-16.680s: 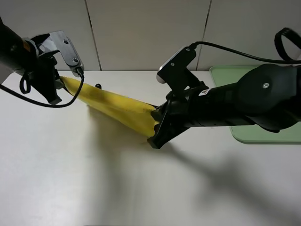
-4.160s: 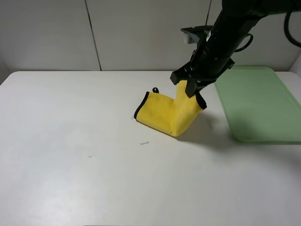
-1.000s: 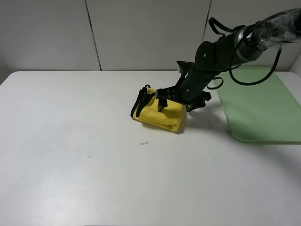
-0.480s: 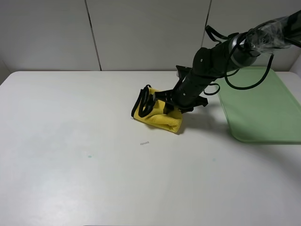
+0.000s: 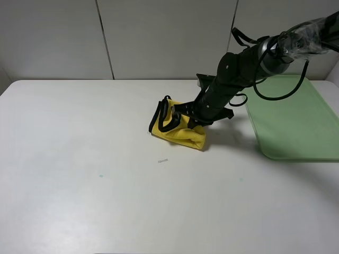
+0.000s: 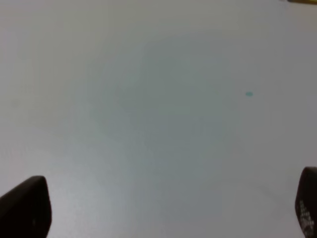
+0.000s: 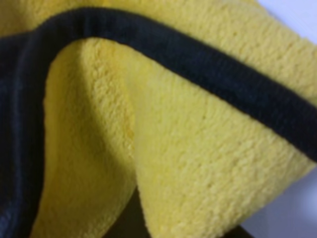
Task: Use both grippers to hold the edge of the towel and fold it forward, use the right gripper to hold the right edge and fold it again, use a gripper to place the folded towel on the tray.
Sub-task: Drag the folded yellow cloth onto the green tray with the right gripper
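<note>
Mid-worktop, just left of tray: folded towel in bunched yellow wad, black edge curling up. Right gripper down on it, jaws clamped into cloth. Tray lies to right, same arm's side. Left gripper over bare worktop, jaws wide apart, farther off.
</note>
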You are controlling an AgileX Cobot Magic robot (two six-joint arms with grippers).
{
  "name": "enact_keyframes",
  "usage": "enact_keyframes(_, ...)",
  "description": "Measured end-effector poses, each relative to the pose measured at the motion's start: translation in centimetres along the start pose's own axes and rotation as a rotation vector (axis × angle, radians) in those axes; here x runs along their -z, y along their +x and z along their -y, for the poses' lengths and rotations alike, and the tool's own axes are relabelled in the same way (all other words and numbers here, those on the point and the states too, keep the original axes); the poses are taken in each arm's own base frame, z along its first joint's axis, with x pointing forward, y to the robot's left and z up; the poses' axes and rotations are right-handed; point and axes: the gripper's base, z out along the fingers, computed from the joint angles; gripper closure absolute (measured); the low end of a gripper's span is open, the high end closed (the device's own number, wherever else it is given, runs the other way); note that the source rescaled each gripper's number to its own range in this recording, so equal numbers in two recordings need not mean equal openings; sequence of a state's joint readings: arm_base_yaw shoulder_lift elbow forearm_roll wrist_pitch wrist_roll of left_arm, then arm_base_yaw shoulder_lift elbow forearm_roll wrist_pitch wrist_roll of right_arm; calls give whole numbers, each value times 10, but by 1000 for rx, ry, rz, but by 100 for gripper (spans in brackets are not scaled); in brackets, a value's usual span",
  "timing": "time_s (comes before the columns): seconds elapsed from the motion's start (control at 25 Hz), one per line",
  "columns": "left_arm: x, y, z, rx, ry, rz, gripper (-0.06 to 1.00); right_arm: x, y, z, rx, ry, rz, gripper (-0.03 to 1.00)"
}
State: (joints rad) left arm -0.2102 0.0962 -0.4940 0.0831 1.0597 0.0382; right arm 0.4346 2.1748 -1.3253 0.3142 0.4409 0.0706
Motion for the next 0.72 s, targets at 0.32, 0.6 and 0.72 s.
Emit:
enact_keyframes(0.32, 0, 0, 0, 0, 0, 0, -5, 30, -5, 2, 143, 56, -7, 87)
enact_keyframes(0.6, 0, 0, 0, 0, 0, 0, -5, 73, -22, 40, 162, 148, 23, 87)
enact_keyframes(0.72, 0, 0, 0, 0, 0, 0, -5, 92, -29, 67, 132, 191, 32, 87)
